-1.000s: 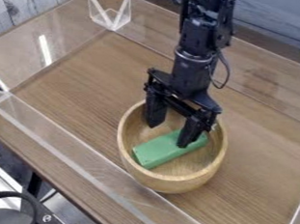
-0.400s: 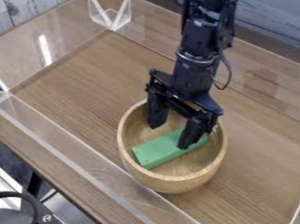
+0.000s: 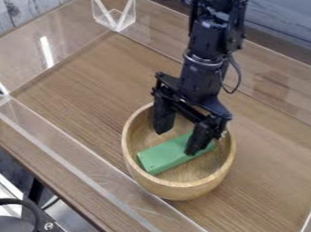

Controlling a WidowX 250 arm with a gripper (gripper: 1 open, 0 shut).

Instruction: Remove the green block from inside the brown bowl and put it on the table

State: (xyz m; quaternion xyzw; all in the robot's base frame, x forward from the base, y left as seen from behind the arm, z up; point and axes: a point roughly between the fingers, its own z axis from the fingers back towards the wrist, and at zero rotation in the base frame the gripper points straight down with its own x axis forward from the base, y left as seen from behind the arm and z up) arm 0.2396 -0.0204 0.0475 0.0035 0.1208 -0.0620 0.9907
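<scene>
A bright green block lies tilted inside the round tan wooden brown bowl, which sits on the wood-grain table. My black gripper points steeply down into the bowl, open, its two fingers standing on either side of the block's upper right end. One finger is near the bowl's back rim, the other covers the block's far end. Whether the fingers touch the block I cannot tell.
Clear acrylic walls edge the table on the left and front. A small clear acrylic stand sits at the back left. Dark cables lie below the front left corner.
</scene>
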